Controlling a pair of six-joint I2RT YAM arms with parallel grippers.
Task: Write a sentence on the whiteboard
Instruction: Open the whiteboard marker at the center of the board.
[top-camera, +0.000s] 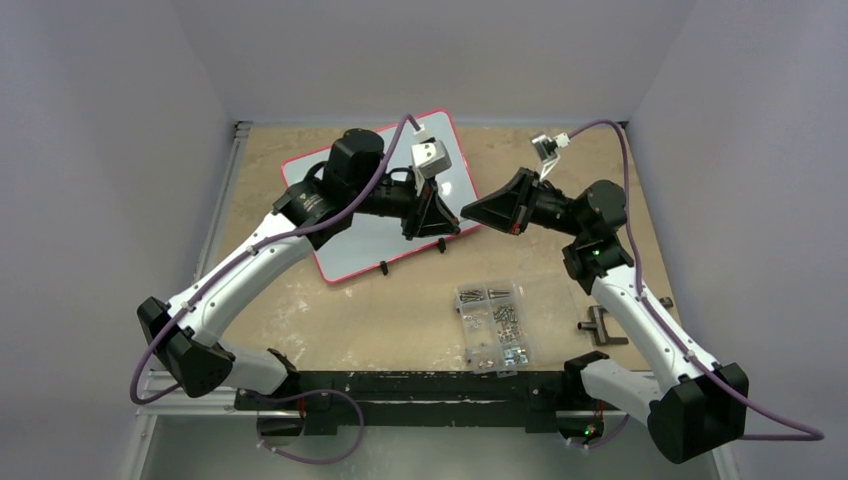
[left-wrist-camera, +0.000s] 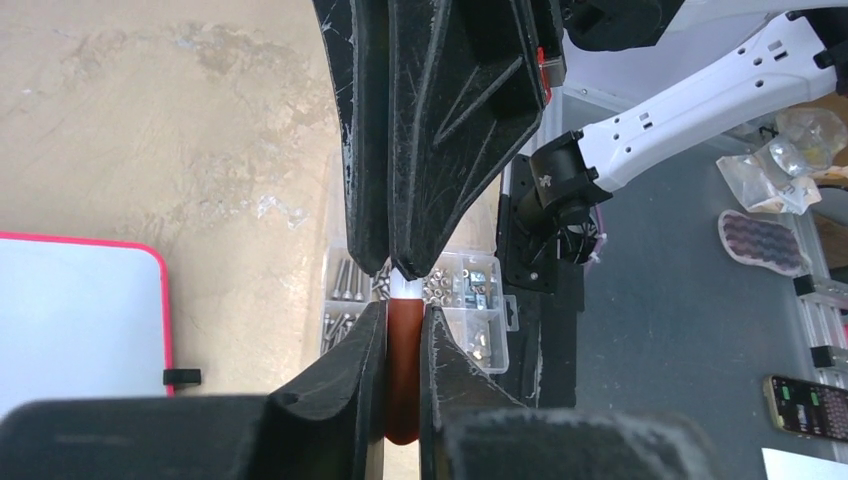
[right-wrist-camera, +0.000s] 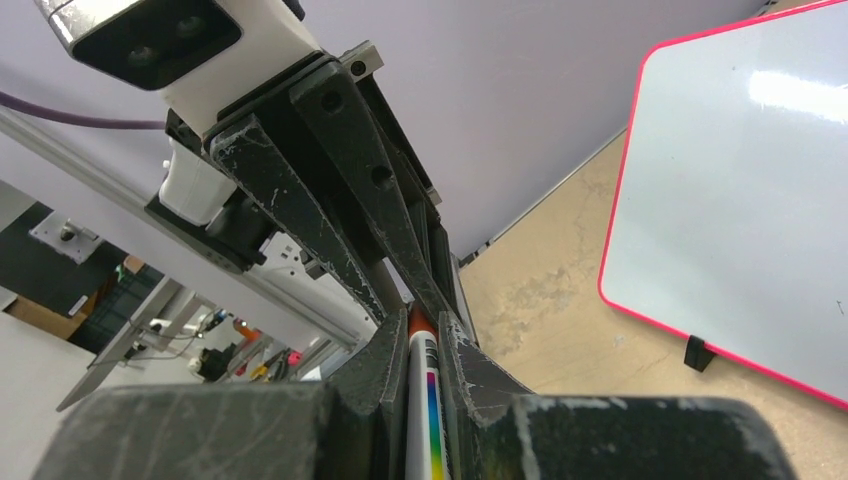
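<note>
- whiteboard (top-camera: 365, 245) lies on the table (top-camera: 400, 320), far and left of centre
- screw box (top-camera: 492, 325) sits nearer, to its right
- marker (right-wrist-camera: 425, 400) is up by the whiteboard's right corner

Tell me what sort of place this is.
Probably a robotics lab test cell: two arms bolted to a scuffed table, plain walls around it, a whiteboard and screw box laid out, workshop clutter beyond.

The right end effector (right-wrist-camera: 422, 335) is clamped on a white cylindrical marker with a rainbow stripe (right-wrist-camera: 426, 405), whose reddish end is pinched by the left end effector (right-wrist-camera: 412, 295), while a white rectangular whiteboard with red-pink rim (right-wrist-camera: 740, 230) lies on the tan worktop (right-wrist-camera: 545, 310).
</note>
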